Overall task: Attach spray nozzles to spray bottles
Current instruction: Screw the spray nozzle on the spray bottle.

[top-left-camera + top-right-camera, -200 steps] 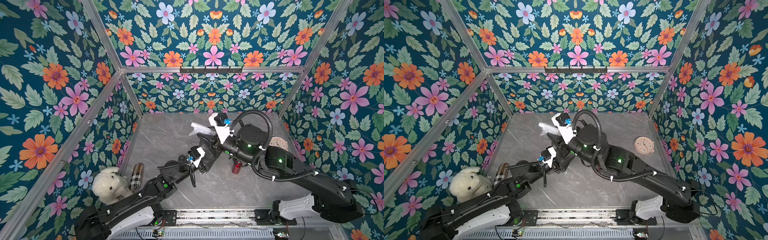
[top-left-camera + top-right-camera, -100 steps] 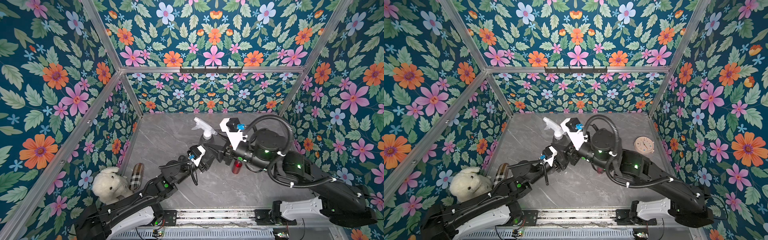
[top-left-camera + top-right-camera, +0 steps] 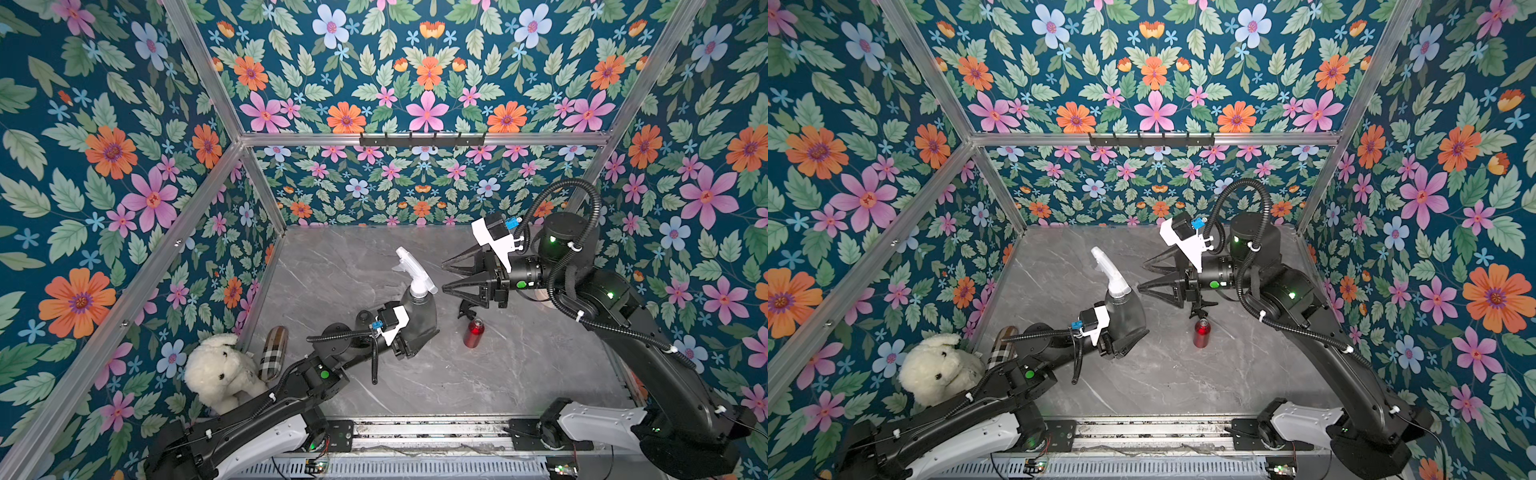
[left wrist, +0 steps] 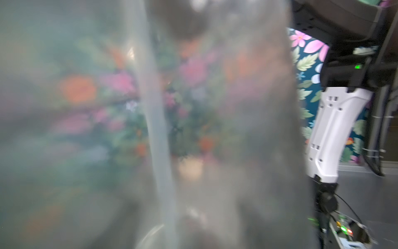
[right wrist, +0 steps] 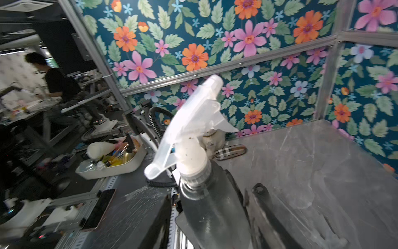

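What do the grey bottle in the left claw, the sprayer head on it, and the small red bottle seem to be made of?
Grey bottle: likely smoky translucent plastic; the wallpaper shows blurred through it in the left wrist view. Sprayer head: whitish, semi-clear plastic, matte. Red bottle: probably metal, glossy red with a bright highlight and silvery neck.

smoky-grey bottle (image 3: 422, 316), red bottle (image 3: 473, 333), plaid case (image 3: 273, 353)
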Robot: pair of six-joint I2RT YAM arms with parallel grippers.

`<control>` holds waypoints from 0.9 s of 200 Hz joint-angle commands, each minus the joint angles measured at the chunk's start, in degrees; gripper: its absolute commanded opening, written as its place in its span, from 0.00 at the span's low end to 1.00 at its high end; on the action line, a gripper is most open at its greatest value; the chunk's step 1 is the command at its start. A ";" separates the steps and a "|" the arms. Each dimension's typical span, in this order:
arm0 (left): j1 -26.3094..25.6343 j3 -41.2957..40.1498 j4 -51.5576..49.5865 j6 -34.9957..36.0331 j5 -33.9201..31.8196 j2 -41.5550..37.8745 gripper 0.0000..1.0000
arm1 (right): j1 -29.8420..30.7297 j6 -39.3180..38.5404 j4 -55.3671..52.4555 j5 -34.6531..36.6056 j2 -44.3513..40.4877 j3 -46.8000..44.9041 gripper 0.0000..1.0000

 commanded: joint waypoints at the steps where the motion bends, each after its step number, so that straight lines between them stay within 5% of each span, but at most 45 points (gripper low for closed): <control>1: 0.53 0.12 0.99 -1.94 5.36 0.02 0.00 | -0.19 0.01 0.18 -11.43 1.70 0.80 0.57; 102: 1.77 0.56 2.35 -3.36 9.18 2.47 0.00 | 3.98 -3.43 -2.58 -7.64 6.29 3.77 0.51; 180: 1.86 0.63 2.13 -2.85 3.58 2.81 0.00 | 6.10 0.06 2.14 0.73 5.70 1.34 0.27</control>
